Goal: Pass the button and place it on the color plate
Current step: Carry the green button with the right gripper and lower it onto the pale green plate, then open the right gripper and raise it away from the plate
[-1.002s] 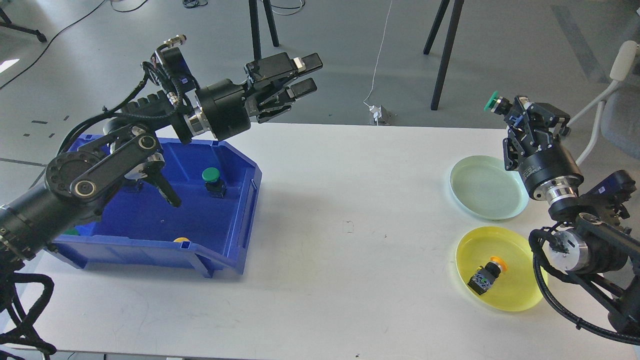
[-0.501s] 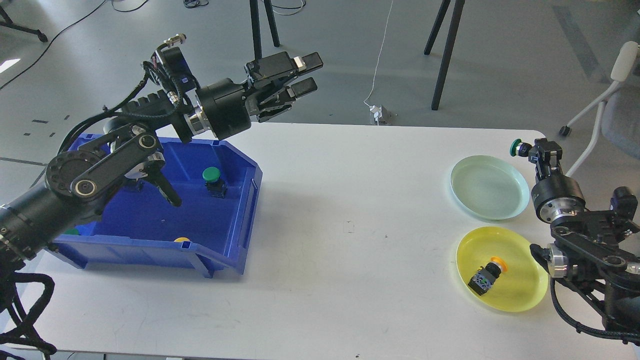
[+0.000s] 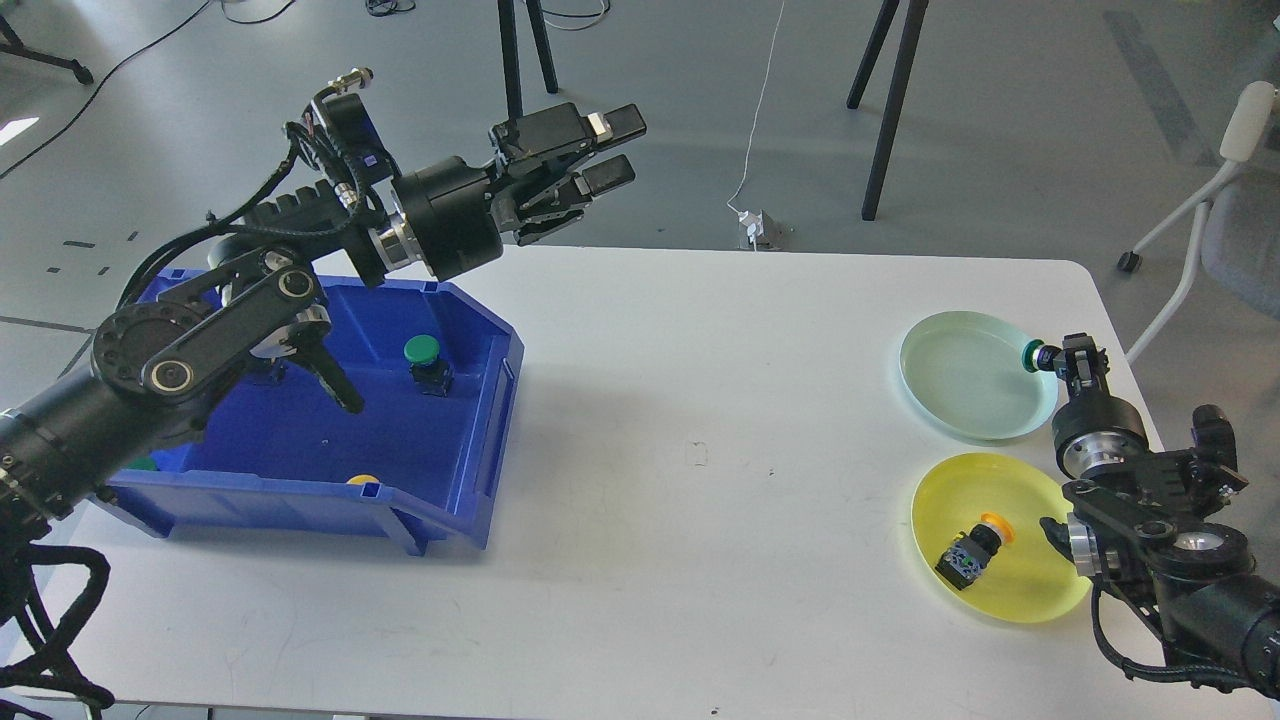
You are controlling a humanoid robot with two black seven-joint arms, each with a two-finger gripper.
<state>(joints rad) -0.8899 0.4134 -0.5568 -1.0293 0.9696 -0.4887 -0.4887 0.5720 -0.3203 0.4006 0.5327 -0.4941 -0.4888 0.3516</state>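
My right gripper (image 3: 1060, 362) is shut on a green-capped button (image 3: 1031, 353) and holds it low over the right rim of the pale green plate (image 3: 960, 375). The yellow plate (image 3: 1030, 585) lies in front of it with an orange-capped button (image 3: 972, 550) on its side in it. My left gripper (image 3: 610, 150) is open and empty, raised above the table's far edge, right of the blue bin (image 3: 440, 480). Another green-capped button (image 3: 426, 362) stands upright in the bin. A yellow cap (image 3: 362, 480) shows at the bin's front wall.
The blue bin takes up the left of the white table (image 3: 700, 450). The two plates sit at the right edge. Stand legs (image 3: 890, 110) and a cable are on the floor beyond the table; a chair (image 3: 1230, 200) stands at the far right.
My right arm has swung down and forward with the green-capped button, from high behind the table to just over the pale green plate's right rim. The left arm has not moved.
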